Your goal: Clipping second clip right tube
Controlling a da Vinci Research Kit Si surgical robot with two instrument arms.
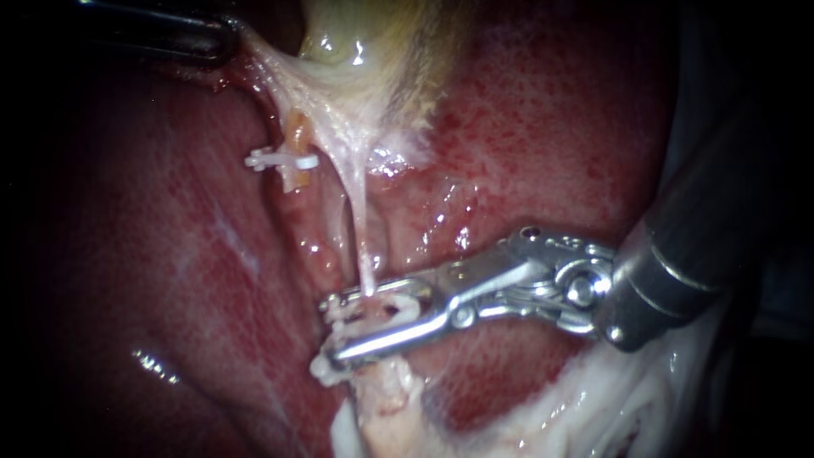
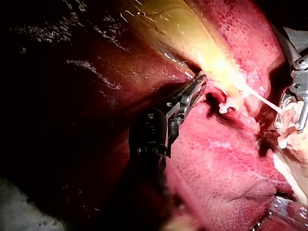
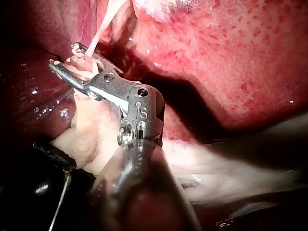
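The right tube [image 1: 362, 229] is a thin pale strand, stretched from the gallbladder [image 1: 365, 51] down across the liver [image 1: 551, 127]. My right instrument [image 1: 331, 331] comes in from the right, and its metal jaws straddle the strand's lower end, holding an open white clip [image 1: 386, 307] around the strand. Another white clip [image 1: 322, 370] sits just below the lower jaw. The left tube carries a white clip [image 1: 281, 159]. My left instrument [image 1: 227, 38] is at the upper left, shut on gallbladder tissue and pulling it taut. The left wrist view shows those jaws [image 2: 196, 89] together on the tissue.
Pale fatty tissue [image 1: 593, 407] lies under the right instrument's shaft and below the clips. Dark red liver [image 1: 170, 280] fills the left side. In the right wrist view the jaws [image 3: 65, 55] rest over a pale stump [image 3: 89, 130].
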